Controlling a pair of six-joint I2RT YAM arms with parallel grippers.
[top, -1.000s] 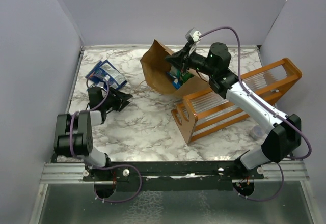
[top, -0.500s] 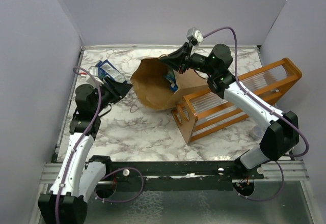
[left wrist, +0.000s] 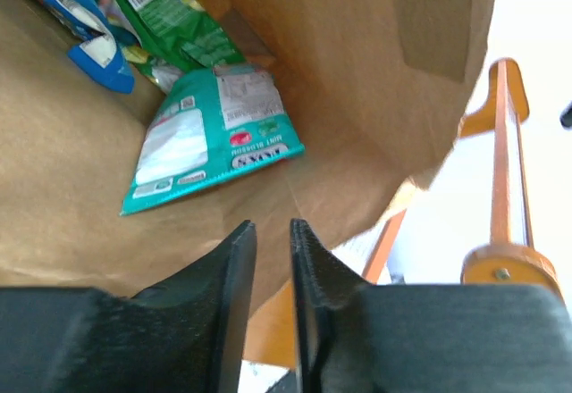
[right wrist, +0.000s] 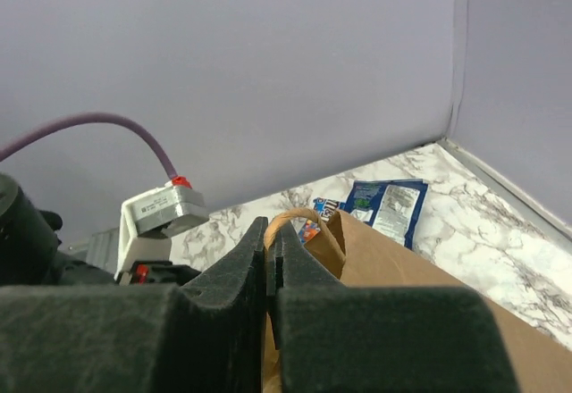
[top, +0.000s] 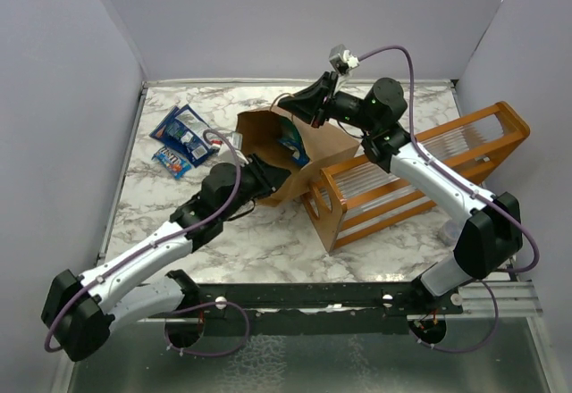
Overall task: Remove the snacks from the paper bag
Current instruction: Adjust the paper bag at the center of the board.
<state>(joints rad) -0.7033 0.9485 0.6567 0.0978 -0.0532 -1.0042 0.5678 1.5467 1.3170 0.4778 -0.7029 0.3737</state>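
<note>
Left wrist view looks into the bag (left wrist: 375, 80), where a teal packet (left wrist: 207, 138) lies on the lower wall with green (left wrist: 170, 13) and blue (left wrist: 85, 27) ones deeper in. Left gripper (left wrist: 268, 259), jaws nearly together and empty, sits at the mouth. Right gripper (right wrist: 268, 259) pinches the handle (right wrist: 295, 219), apparently propping the bag open. More packets (top: 181, 138) lie on the table (top: 250, 232).

We see our left arm stretched low toward two o'clock, its gripper (left wrist: 268, 259) nearly shut with only a thin gap between the jaws. Our right arm reaches up and bends back toward ten o'clock, its gripper (right wrist: 269, 259) raised, jaws pinched on a handle (right wrist: 299, 219).
</note>
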